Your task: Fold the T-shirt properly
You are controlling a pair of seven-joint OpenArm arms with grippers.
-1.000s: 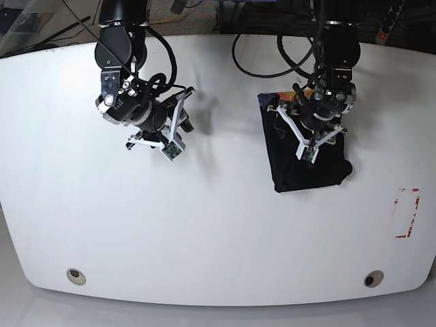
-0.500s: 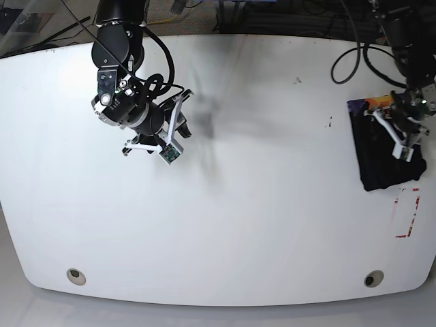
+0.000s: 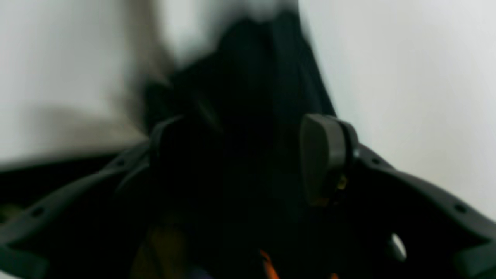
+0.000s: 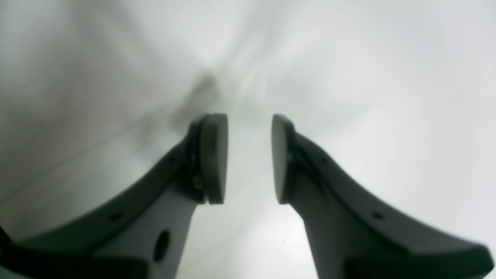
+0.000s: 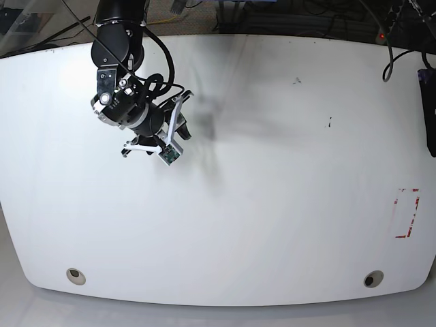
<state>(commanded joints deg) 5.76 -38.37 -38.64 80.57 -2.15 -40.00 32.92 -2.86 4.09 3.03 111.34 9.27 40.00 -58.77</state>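
Note:
The black T-shirt (image 3: 252,77) fills the middle of the blurred left wrist view and lies over the white table. My left gripper (image 3: 240,155) has its fingers spread wide with the cloth filling the gap between them. One grey pad (image 3: 323,159) shows clearly; the other is lost in the dark cloth. In the base view only a black strip of the T-shirt (image 5: 432,122) shows at the far right edge, and the left gripper is outside the frame. My right gripper (image 4: 248,155) (image 5: 162,136) hovers open over bare table at the back left, holding nothing.
A red-marked rectangle (image 5: 407,212) lies on the white table (image 5: 259,204) near the right edge. Two round holes (image 5: 76,276) (image 5: 372,278) sit near the front edge. Cables hang behind the table's far edge.
The left arm has swept the T-shirt from right of centre to the far right edge, almost out of the base view. The right arm has barely moved.

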